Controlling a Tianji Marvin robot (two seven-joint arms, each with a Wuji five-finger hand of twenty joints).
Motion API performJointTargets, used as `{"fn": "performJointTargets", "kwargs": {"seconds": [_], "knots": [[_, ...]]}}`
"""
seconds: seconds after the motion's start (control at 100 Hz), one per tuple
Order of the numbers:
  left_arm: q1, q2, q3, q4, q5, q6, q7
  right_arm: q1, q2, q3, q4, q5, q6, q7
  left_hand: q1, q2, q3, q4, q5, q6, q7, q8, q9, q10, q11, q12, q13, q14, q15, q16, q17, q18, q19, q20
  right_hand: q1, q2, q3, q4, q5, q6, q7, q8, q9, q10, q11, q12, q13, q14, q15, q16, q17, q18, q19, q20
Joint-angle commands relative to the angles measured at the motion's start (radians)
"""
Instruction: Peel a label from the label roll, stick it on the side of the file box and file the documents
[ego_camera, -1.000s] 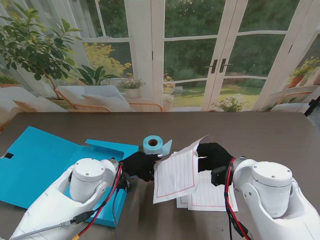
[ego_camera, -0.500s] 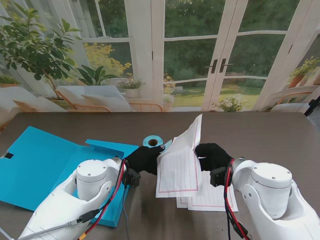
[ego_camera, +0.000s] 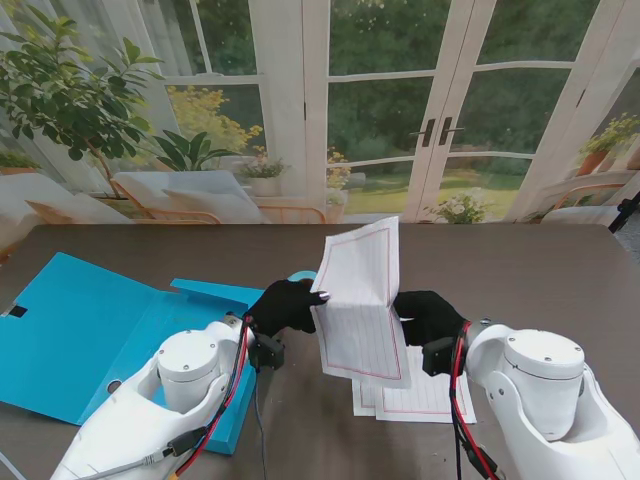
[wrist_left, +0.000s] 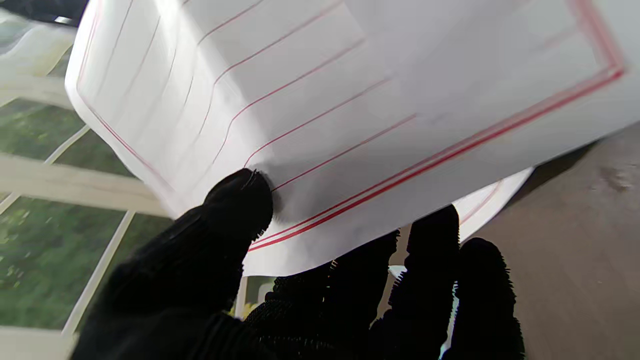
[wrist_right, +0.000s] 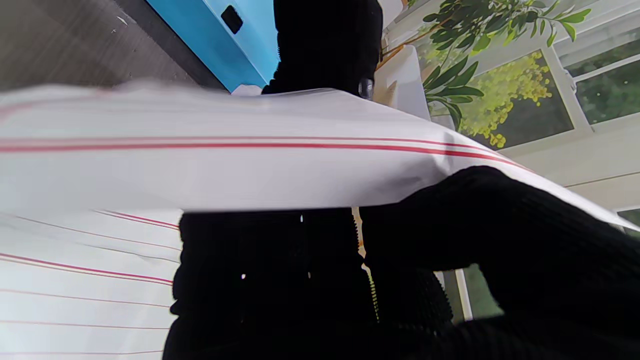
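Both hands are on one sheet: left hand (ego_camera: 285, 305) pinches its left edge, thumb on the face and fingers behind per the left wrist view; right hand (ego_camera: 428, 316) is closed on the right edge. Lifted sheet (ego_camera: 362, 300) stands nearly upright between them, long axis vertical, top half folding back toward the windows.

Key relation: file box (ego_camera: 70, 320) lies open and flat to the left, well apart from the sheet, with the left arm between them. Left hand is the nearer one, so my read is the sheet travels leftward, then tips down into the tray.

Largest to smallest:
- table (ego_camera: 520, 265): dark brown wood grain, matte.
- file box: cyan plastic, rigid, lid folded out flat, small dark slot near its far-left edge.
- lifted sheet: thin white ruled paper, red border, limp, bends under its own weight.
- remaining documents (ego_camera: 415, 395): flat stack on the table near the right arm.
- label roll (ego_camera: 303, 276): pale blue, mostly hidden behind the left hand.

Can't tell if a label is on the box side.

Risk: paper buckling or slipping from one hand.
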Motion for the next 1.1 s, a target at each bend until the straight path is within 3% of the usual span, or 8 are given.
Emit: {"fn": "performJointTargets", "kwargs": {"seconds": [0.0,0.09,0.18,0.41,0.58,0.66,0.78,1.09], "knots": [[0.007,-0.017,-0.005,0.001,-0.021,-0.010,-0.025,-0.011,-0.004,0.000,0.007,0.003,-0.003,0.014,0.046,-0.078,0.019,-0.027,0.038,-0.038,0.062,-0.023,0.065,-0.041,0.048,0.004,0.078,0.006,0.049,0.016,-0.025,-0.005,0.317,-0.160,0.020,-0.029,0.019,0.038,0.021,-0.005,-0.005,0.023,0.007,0.014,0.014,0.017,0.025,0.009,0.020,-0.003,0.092,0.009,0.051,-0.004],[0.011,-0.018,-0.004,0.007,-0.025,-0.052,-0.021,-0.012,-0.004,0.001,0.012,0.003,-0.005,0.015,0.064,-0.113,0.050,-0.028,0.057,-0.086,0.086,-0.011,0.130,-0.077,0.075,-0.001,0.187,-0.023,0.105,0.020,0.097,0.050,0.470,-0.291,0.019,-0.027,0.018,0.036,0.018,-0.007,-0.005,0.025,0.006,0.014,0.014,0.017,0.025,0.009,0.020,-0.003,0.092,0.008,0.051,-0.004],[0.015,-0.020,0.001,0.014,-0.013,-0.102,-0.002,-0.013,-0.005,0.001,0.019,0.003,-0.005,0.015,0.057,-0.138,0.113,-0.024,0.078,-0.108,0.112,0.005,0.213,-0.111,0.098,0.051,0.301,-0.043,0.157,0.018,0.239,0.097,0.548,-0.310,0.017,-0.025,0.017,0.035,0.017,-0.009,-0.004,0.027,0.004,0.016,0.014,0.017,0.021,0.012,0.020,-0.002,0.088,0.010,0.050,-0.004],[0.035,-0.027,-0.013,-0.004,-0.067,-0.175,0.026,-0.009,0.004,-0.003,0.028,-0.052,0.001,0.031,0.082,-0.182,0.257,-0.008,0.091,-0.017,0.139,0.017,0.303,-0.101,0.162,0.141,0.429,-0.005,0.290,0.074,0.433,0.156,0.689,-0.277,-0.038,0.013,-0.018,-0.026,-0.085,-0.033,0.010,0.055,-0.058,0.024,0.007,0.010,-0.048,0.042,-0.004,0.038,0.011,0.038,0.030,0.013],[0.056,-0.022,-0.033,-0.035,-0.113,-0.224,0.007,-0.012,0.019,-0.010,0.032,-0.128,-0.025,0.058,0.112,-0.198,0.301,0.000,0.087,0.024,0.161,-0.015,0.312,-0.088,0.192,0.226,0.446,0.013,0.340,0.113,0.464,0.150,0.724,-0.263,-0.093,0.011,-0.118,-0.120,-0.265,-0.024,-0.118,0.015,-0.188,0.020,-0.015,-0.031,-0.178,0.055,-0.127,0.048,-0.092,0.036,-0.042,0.013],[0.067,-0.019,-0.045,-0.052,-0.128,-0.234,0.003,-0.013,0.019,-0.009,0.036,-0.128,-0.032,0.059,0.125,-0.197,0.304,0.001,0.085,0.034,0.166,-0.020,0.308,-0.081,0.195,0.246,0.442,0.019,0.340,0.119,0.457,0.155,0.720,-0.260,-0.116,0.037,-0.139,-0.182,-0.352,0.008,-0.273,0.114,-0.268,0.030,-0.035,-0.078,-0.251,0.073,-0.196,0.037,-0.155,0.039,-0.099,0.014],[0.084,-0.013,-0.067,-0.081,-0.132,-0.235,-0.004,-0.015,0.022,-0.010,0.040,-0.141,-0.045,0.062,0.133,-0.197,0.305,0.003,0.084,0.036,0.166,-0.024,0.304,-0.076,0.191,0.261,0.433,0.021,0.333,0.124,0.442,0.154,0.710,-0.258,-0.149,0.081,-0.171,-0.214,-0.535,0.051,-0.389,0.051,-0.388,0.039,-0.103,-0.138,-0.354,0.084,-0.297,-0.003,-0.237,0.035,-0.179,-0.001],[0.178,0.005,-0.185,-0.192,-0.112,-0.194,0.006,-0.016,0.033,-0.024,0.052,-0.233,-0.069,0.069,0.143,-0.194,0.301,0.002,0.084,0.044,0.161,-0.027,0.302,-0.070,0.184,0.276,0.427,0.028,0.323,0.130,0.429,0.159,0.698,-0.253,-0.191,0.167,-0.236,-0.372,-0.731,0.055,-0.390,-0.050,-0.576,0.038,-0.137,-0.229,-0.531,0.071,-0.500,-0.097,-0.353,0.015,-0.371,-0.031]]}}
